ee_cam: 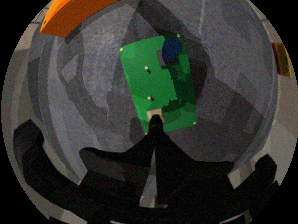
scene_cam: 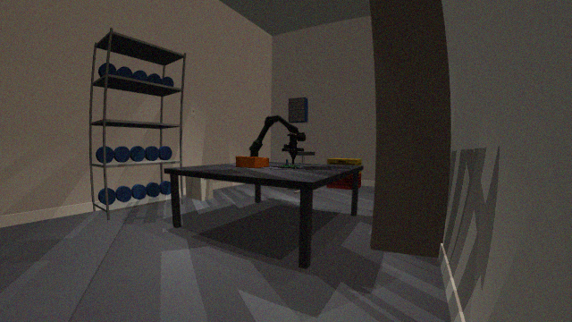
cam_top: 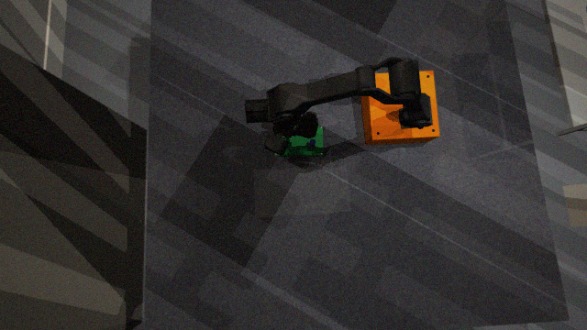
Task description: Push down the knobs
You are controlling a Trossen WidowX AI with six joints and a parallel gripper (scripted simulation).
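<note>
The green circuit board lies on the table. A blue knob stands over a dark square potentiometer near the board's far end in the wrist view. A beige potentiometer is at the near end, partly covered by the fingertips; no knob can be made out on it. My gripper is shut, with nothing visible between the fingers. It points down with its tips over the beige potentiometer; contact cannot be told. In the top view the arm hides the fingertips.
An orange block sits at the arm's base on the dark table. Two small pale-topped pins stand on the board between the potentiometers. Shadows cross the board. A shelf rack stands beyond the table.
</note>
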